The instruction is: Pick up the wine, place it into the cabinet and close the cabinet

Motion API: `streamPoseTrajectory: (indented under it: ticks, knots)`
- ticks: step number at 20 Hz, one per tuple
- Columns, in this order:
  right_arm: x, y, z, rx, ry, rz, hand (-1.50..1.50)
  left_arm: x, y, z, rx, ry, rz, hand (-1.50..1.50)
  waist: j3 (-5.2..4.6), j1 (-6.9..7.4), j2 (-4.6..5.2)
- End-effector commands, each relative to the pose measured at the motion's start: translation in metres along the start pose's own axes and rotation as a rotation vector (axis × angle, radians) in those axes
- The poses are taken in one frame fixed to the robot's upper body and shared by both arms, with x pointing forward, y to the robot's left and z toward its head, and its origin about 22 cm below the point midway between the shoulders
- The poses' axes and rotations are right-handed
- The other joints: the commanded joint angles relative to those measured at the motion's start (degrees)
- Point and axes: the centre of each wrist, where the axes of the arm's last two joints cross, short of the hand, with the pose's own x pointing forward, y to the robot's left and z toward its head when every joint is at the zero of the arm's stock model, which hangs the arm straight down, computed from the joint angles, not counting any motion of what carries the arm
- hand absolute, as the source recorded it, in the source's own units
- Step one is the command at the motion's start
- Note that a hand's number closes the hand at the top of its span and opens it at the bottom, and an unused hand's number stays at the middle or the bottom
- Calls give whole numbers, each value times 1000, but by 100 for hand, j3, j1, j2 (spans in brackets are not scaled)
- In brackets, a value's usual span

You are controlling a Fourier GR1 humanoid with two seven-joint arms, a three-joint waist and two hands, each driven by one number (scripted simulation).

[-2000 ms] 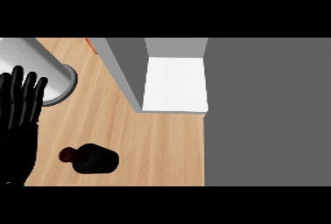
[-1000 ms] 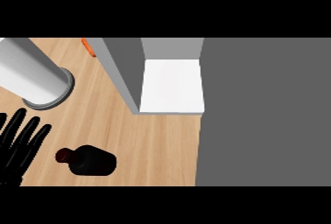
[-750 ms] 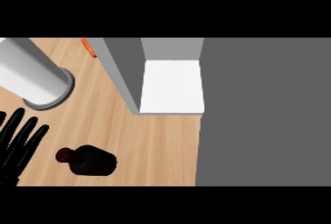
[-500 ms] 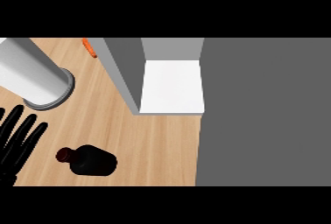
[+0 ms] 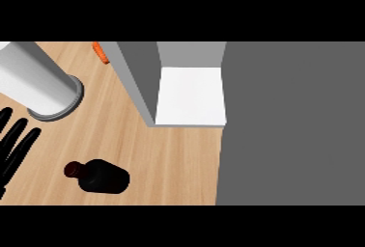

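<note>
The left hand (image 5: 14, 144) shows at the left edge of the head view, above the wooden table (image 5: 171, 159). Its black fingers (image 5: 27, 140) are straight and spread, pointing up the view, and they hold nothing. The right hand is not in view.

The wine (image 5: 100, 176), a dark bottle seen from above with its reddish cap toward the fingers, stands on the table just to the right of the fingers and a little below their tips. It is near them but apart; a strip of bare wood lies between the bottle's cap and the nearest finger.

Above the fingertips and close to them stands a large pale grey cylinder (image 5: 39, 84) with a darker rim at its base, resting on the table and leaning out of the view toward the top left.

Further right of the fingers, beyond the wine and higher in the view, is the cabinet (image 5: 139, 77): a grey side wall runs slantwise down the view, and beside it lies a white inner surface (image 5: 191, 96) open to sight from above. The wine is well apart from it, on the table outside.

A small orange thing (image 5: 101, 53) peeks out by the cabinet's far corner, up and to the right of the fingers; what it is cannot be told
</note>
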Motion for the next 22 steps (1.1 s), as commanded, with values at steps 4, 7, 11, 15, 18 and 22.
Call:
streamPoseTrajectory:
  ticks: [4,7,11,15,18,22]
  knots:
    - [40,13,20,-13,-71,-6,-150,42,-29,40,-105,-153,31,-150,-2,81,-24]
    - [45,12,24,15,-72,9,-150,41,-17,26,-78,-184,6,-150,-1,-29,23]
    - [48,15,31,-9,-78,-5,-150,45,-14,33,-27,-163,10,-150,4,-35,9]
    - [50,17,27,-7,-82,-23,-150,39,9,31,28,-151,-28,-150,-3,-3,53]
    - [54,13,30,-7,-94,-25,-150,33,24,19,29,-130,-63,-150,-1,-60,68]
    - [43,13,26,-6,-79,-17,-150,12,36,20,25,-119,-74,-150,-1,-66,83]
